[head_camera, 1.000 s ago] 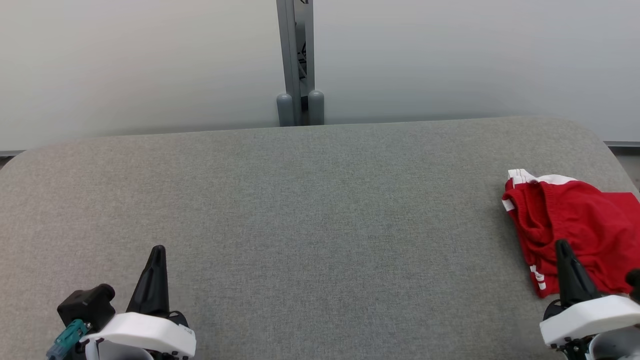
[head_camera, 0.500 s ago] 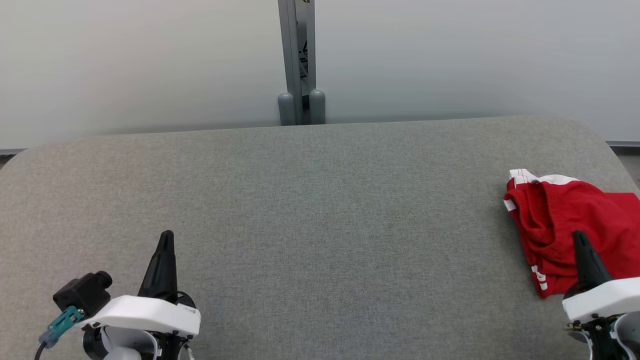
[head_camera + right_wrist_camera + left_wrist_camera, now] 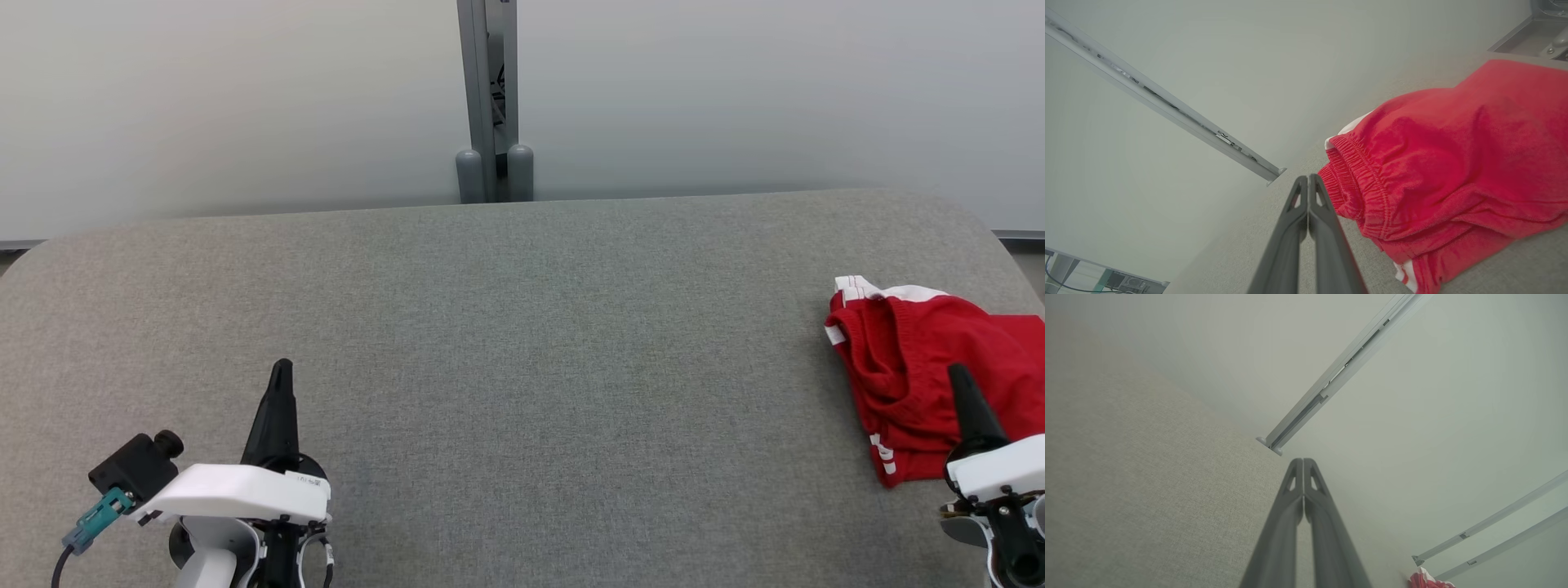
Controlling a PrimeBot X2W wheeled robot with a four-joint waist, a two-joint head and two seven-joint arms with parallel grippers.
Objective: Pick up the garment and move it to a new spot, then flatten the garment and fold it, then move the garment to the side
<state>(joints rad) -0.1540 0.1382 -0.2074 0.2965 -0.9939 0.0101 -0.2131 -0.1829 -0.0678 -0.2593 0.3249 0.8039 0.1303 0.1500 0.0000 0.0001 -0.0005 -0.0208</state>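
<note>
red garment (white trim) bunched at grey table right edge. left gripper pinched closed, empty, well apart; right gripper closed, empty, just beside garment.

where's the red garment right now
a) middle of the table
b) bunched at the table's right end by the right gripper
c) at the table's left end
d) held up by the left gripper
b: the red garment lies bunched at the right end of the grey table, close by the shut right gripper, while the left gripper is shut on nothing far across the table.
</note>
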